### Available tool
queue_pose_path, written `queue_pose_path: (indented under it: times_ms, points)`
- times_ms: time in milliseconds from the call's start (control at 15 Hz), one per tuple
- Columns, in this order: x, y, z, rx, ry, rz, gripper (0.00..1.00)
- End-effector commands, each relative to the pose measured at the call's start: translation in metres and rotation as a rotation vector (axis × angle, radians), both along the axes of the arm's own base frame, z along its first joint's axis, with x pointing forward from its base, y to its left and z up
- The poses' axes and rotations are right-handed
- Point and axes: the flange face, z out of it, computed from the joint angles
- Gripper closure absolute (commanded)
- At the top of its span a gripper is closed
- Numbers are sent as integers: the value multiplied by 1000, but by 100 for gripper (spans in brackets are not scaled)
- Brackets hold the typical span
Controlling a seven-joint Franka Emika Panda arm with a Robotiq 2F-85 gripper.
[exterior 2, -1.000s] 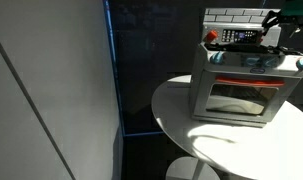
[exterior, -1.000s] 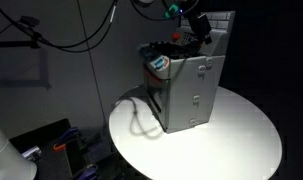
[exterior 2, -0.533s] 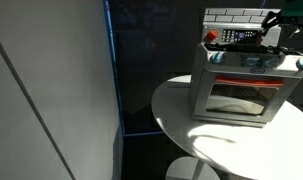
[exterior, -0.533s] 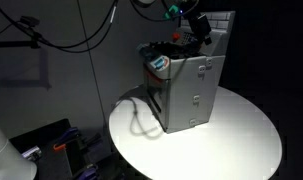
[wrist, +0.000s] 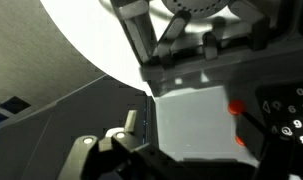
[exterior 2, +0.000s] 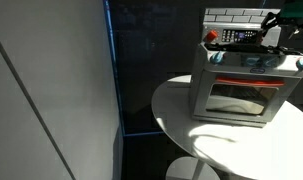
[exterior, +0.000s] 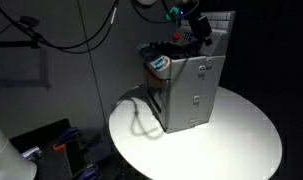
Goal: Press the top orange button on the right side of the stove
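Gripper (exterior: 200, 31) is held above the stove (exterior: 186, 90), just in front of the tiled back panel (exterior: 223, 24); the cooktop sits directly below the fingertips. The same placement is seen in the exterior view from the front: gripper (exterior 2: 278, 27), stove (exterior 2: 246, 88). Whether the jaws are apart or closed cannot be told, as the fingers are dark and blurred in every view. In the wrist view, two orange buttons (wrist: 234, 107) are seen below the gripper, on grey stove surface, next to a dark panel (wrist: 287, 112) with white markings. Contact with a button is not resolvable. Stove is set on a round white table (exterior: 241, 140); the shadow of a looped cable (exterior: 141, 118) falls on the table, well away from the gripper.
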Motion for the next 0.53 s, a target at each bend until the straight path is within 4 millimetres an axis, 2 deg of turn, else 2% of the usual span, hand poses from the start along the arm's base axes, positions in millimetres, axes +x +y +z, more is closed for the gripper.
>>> queue_pose_path:
  times_ms: [0,467]
  points:
    - [11,-7,4,-19,-30,-19,0]
    - [15,-13,4,-23,-42,-24,0]
